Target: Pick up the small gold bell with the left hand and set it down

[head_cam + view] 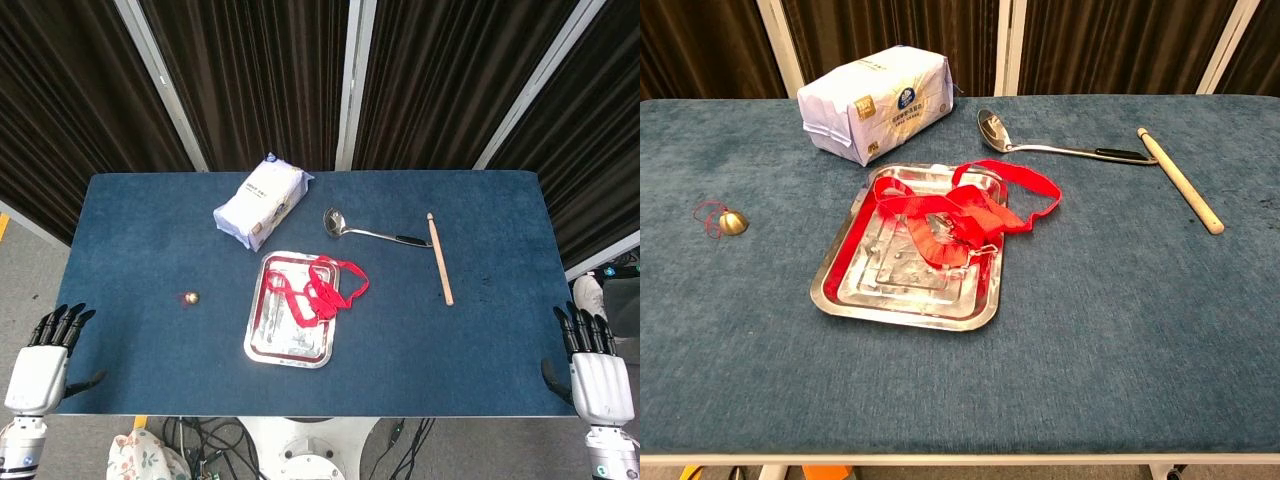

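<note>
Nothing done yet: I'm idling my left hand (40, 372) empty, fingers apart, at the table edge, well apart from the untouched gold bell (733, 223); pickup and set-down remaining.

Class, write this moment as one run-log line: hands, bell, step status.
left hand: open, off table edge | right hand: open, idle | bell: on table, untouched | step: pickup not started

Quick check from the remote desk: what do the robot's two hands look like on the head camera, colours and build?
Both match: the left hand and right hand have black fingers on a glossy white shell over the back, with a silver-grey wrist cuff below. No markings or cables on them are legible. The chest view shows neither hand.
</note>
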Motion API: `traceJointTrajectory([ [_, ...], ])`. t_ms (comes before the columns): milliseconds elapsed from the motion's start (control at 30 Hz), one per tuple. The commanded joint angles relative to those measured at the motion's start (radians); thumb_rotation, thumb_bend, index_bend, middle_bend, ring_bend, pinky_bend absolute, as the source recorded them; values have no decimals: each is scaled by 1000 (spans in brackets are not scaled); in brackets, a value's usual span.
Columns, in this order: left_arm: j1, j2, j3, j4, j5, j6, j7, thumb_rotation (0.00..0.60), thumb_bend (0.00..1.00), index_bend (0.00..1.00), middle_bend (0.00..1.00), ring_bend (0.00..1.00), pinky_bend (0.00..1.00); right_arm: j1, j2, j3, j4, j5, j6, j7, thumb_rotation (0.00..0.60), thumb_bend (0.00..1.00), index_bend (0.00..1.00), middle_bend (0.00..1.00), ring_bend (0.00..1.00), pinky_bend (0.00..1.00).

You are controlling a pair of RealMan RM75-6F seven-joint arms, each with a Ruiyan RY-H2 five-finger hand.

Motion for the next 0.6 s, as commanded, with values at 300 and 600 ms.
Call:
traceJointTrajectory([
  [300, -4, -8, 2, -1, -11, -18, 1, 600, 31, 137, 80, 19, 115, -6, 4, 22, -9, -2, -38, 9, 590, 317, 0, 0, 0, 0],
  [600, -64, -26, -40, -38, -16, -68, 34, 600, 75, 157, 80, 19, 119, -14, 9, 39, -17, 4, -60, 20, 589, 318, 0, 0, 0, 0],
])
